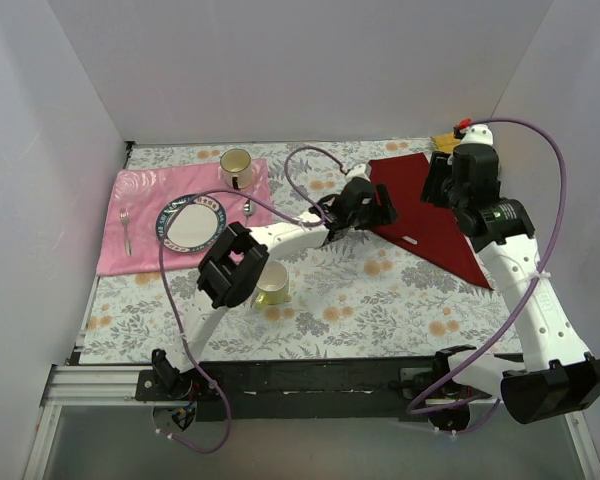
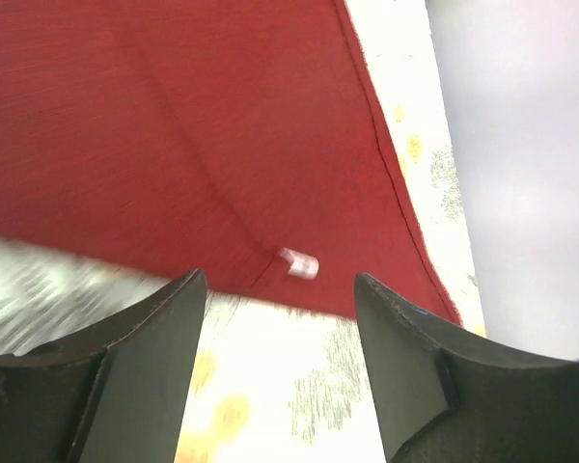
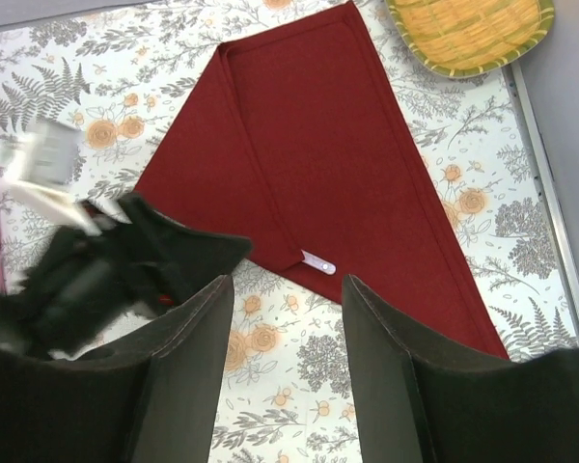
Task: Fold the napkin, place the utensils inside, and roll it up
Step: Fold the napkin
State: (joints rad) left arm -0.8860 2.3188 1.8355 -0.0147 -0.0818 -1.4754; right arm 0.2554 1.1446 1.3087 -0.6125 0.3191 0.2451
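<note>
The maroon napkin [image 1: 430, 215] lies flat on the flowered tablecloth at the right, one flap folded over itself, with a small white tag [image 3: 318, 262] at its near edge. My left gripper [image 1: 375, 210] is open and empty at the napkin's left edge; in the left wrist view its fingers [image 2: 154, 338] straddle bare tablecloth just short of the napkin [image 2: 174, 125] and the tag [image 2: 299, 262]. My right gripper [image 3: 285, 318] is open and empty above the napkin [image 3: 318, 154]. A fork [image 1: 127, 228] lies on the pink cloth. A small utensil [image 1: 248, 208] lies beside the plate. No knife shows.
A pink patterned cloth [image 1: 140, 195] at the left holds a plate [image 1: 191, 222] and a cup [image 1: 236, 165]. Another cup [image 1: 272, 283] stands by the left arm's elbow. A yellow woven dish [image 3: 468, 29] sits at the back right corner. White walls enclose the table.
</note>
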